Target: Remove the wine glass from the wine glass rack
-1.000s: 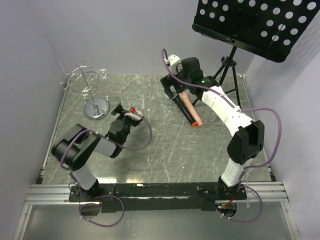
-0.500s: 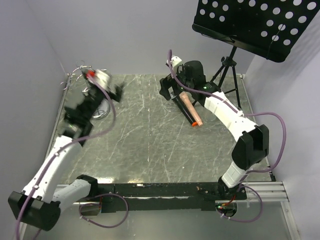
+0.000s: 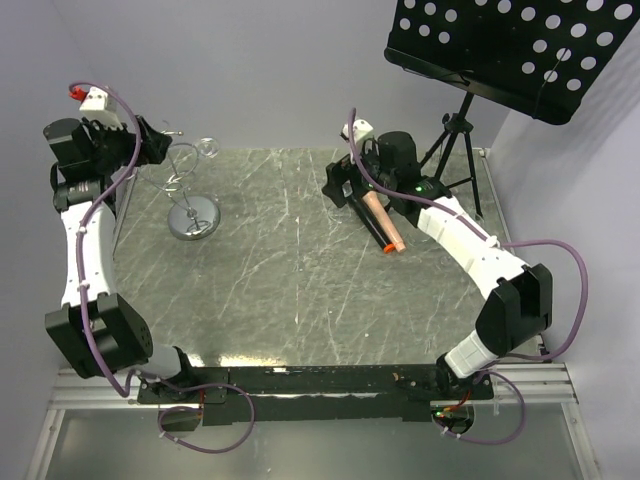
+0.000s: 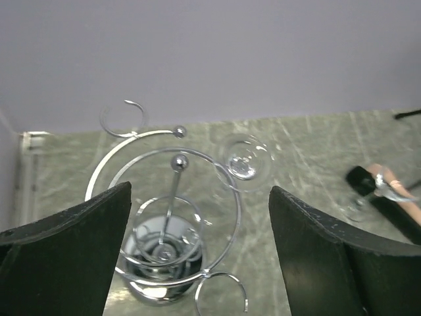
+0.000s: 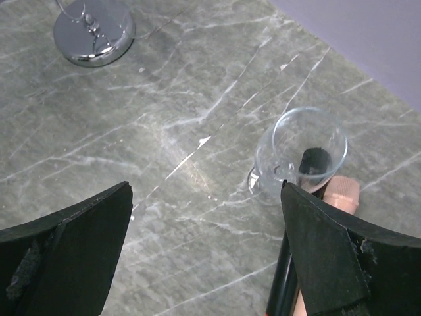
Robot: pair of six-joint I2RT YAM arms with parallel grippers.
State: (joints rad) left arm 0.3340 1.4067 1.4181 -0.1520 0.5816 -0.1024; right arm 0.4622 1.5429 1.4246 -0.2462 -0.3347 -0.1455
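Observation:
The wine glass rack (image 3: 183, 170) stands at the far left on its round mirror base (image 3: 193, 218); the left wrist view looks down its pole (image 4: 172, 197) and chrome loops. A clear wine glass (image 4: 245, 161) hangs in a loop on the rack's right side, also visible from above as the wine glass (image 3: 207, 148). My left gripper (image 3: 150, 142) hovers high just left of the rack top, open (image 4: 199, 194), with the loops between its fingers and nothing gripped. My right gripper (image 3: 345, 185) is open (image 5: 206, 191) above the table, beside a second glass (image 5: 309, 148) standing upright.
A pink and a black cylinder (image 3: 382, 220) lie side by side on the marble table (image 3: 300, 290) right of the standing glass. A black perforated music stand (image 3: 510, 40) on a tripod (image 3: 450, 145) fills the far right corner. Walls close in left and behind.
My left arm has swung up from low over the table to the far left, bringing its gripper above the rack. The right arm has shifted slightly and stays open.

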